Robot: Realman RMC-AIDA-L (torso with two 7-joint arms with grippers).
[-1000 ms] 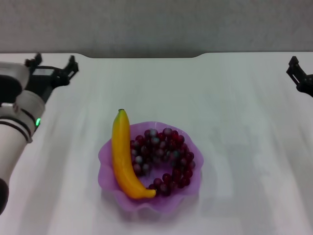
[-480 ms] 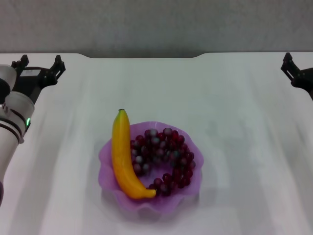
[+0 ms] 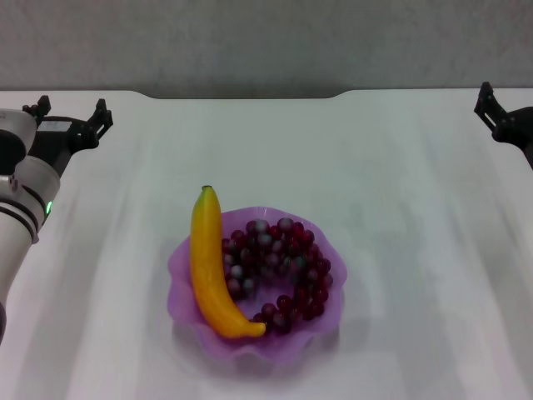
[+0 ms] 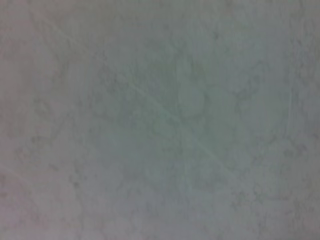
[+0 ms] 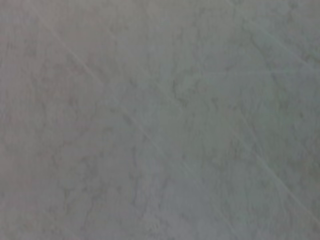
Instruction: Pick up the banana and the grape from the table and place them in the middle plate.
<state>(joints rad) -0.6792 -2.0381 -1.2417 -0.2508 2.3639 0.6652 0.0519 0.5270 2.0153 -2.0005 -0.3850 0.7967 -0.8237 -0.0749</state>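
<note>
In the head view, a glossy yellow banana (image 3: 208, 267) and a dark red-purple grape bunch (image 3: 279, 271) lie in a scalloped translucent purple plate (image 3: 321, 325) on the white surface (image 3: 400, 208). The left gripper (image 3: 71, 114), fingers spread and empty, sits far left; the right gripper (image 3: 500, 117), far right, I cannot tell. Both wrist views show only blank grey.

Setting: robot test bench, lab-type staging area.

Evidence: plain white surface (image 3: 400, 208) with a rounded notch on its far edge, backed by a bare grey wall (image 3: 266, 42); left hand (image 3: 71, 117) and right hand (image 3: 493, 107) of a two-arm machine at opposite far corners; between them and nearer, glossy prop fruit in a purple scalloped plate (image 3: 185, 310). No household or shop fittings visible.
</note>
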